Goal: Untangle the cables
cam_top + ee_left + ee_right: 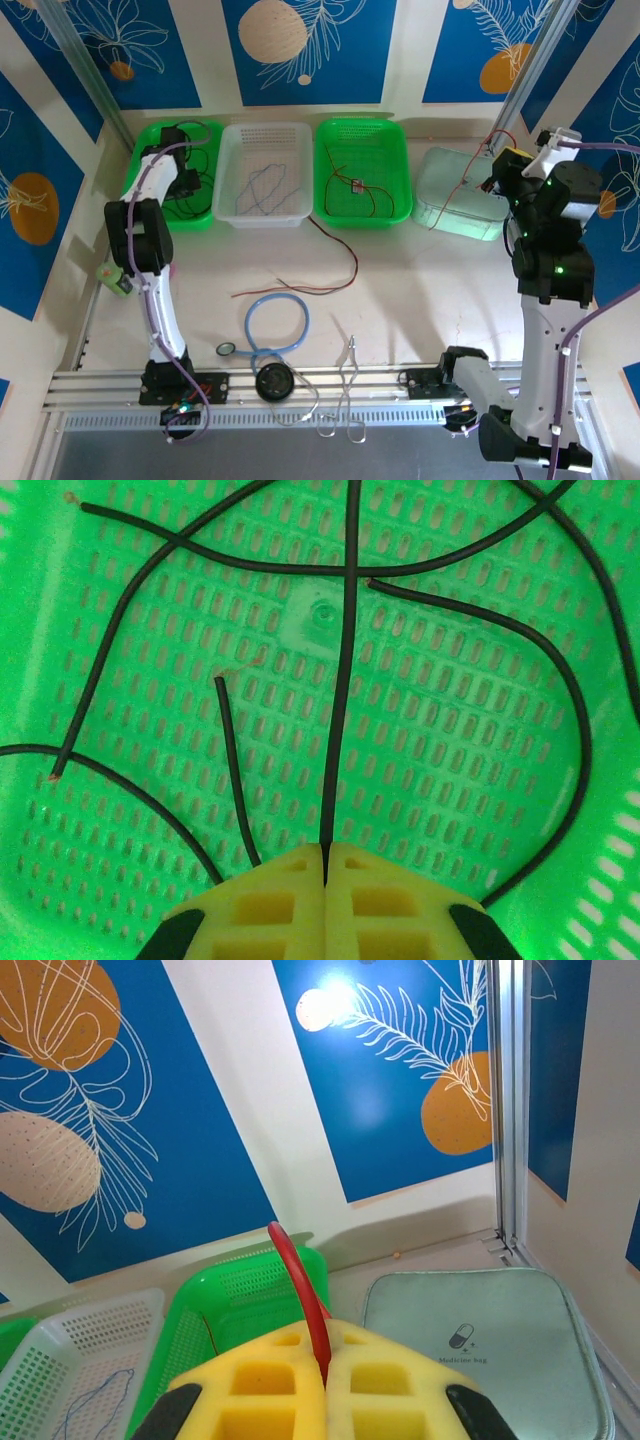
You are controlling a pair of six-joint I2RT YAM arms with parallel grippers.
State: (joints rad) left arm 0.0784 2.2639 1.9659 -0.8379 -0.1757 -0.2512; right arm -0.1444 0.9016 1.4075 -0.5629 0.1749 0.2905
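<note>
A black cable (340, 680) runs straight up from the left hand (325, 855), whose yellow fingers (260, 905) are clenched tight on it; more black cables (480, 608) curl around it on the floor of the left green basket (450, 810), crossing one another, so they lie in the way. The right hand (325, 1360) is clenched on a red cable (298, 1275) and holds it up in the air over a pale bag (480, 1330); in the top view that cable hangs down across the bag.

Another red cable (340, 258) trails from beside the second green basket (365, 125) out onto the tabletop (430, 290); a thin bluish-grey cable (260, 190) lies in the white basket (265, 128) between the two green ones.

That makes three baskets in a row, two green and one white, with the one bag just beside them. Nearer the arms lie one light-blue tube loop (277, 322), one small ring (227, 349), one round black thing (272, 382) and one thin pale wire (345, 395).
</note>
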